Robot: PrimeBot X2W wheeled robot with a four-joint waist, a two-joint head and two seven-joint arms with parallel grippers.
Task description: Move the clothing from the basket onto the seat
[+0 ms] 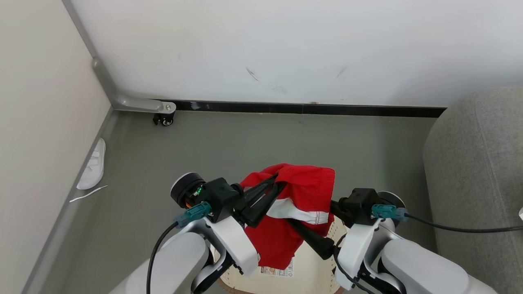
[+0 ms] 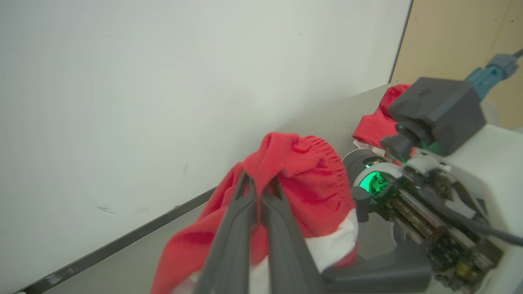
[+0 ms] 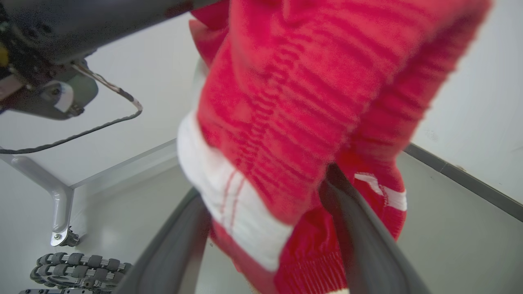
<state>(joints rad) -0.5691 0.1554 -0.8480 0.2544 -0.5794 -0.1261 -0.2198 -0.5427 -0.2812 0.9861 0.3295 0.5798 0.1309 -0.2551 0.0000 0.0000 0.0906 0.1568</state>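
Far left, against the wall [image 1: 41,122], a white shoe [image 1: 93,165], no part of the job. Next along, the left gripper [image 2: 258,181], pinched tight on a gathered fold near the top of the clothing [image 1: 304,196], held up in mid-air over the basket [image 1: 286,275] and well short of the seat [image 1: 474,175]; impossible to tell whether the lowest hem is clear of the rim. Bright red, with a white band and stitched trim, draped in loose folds. By the look of that drape, probably light, limp and wholly without stiffness. Likely to sag, swing and trail during any carry, unlikely to tear or to slip far from a firm pinch on bunched cloth. Best taken at the ribbed waistband [image 1: 327,183] or another thick gathered edge, not at a single thin layer. Right of the garment, the right gripper [image 3: 263,179], spread wide, with cloth draped across and between the two fingers [image 3: 359,228], clamping nothing; seemingly a support under the hanging part. Worth closing there on a lower fold before travelling, to guard against a snag on the basket. Further right, the grey seat, with a second red garment [image 2: 376,122] already lying on top, and beyond, plenty of bare upholstery for setting this one down.
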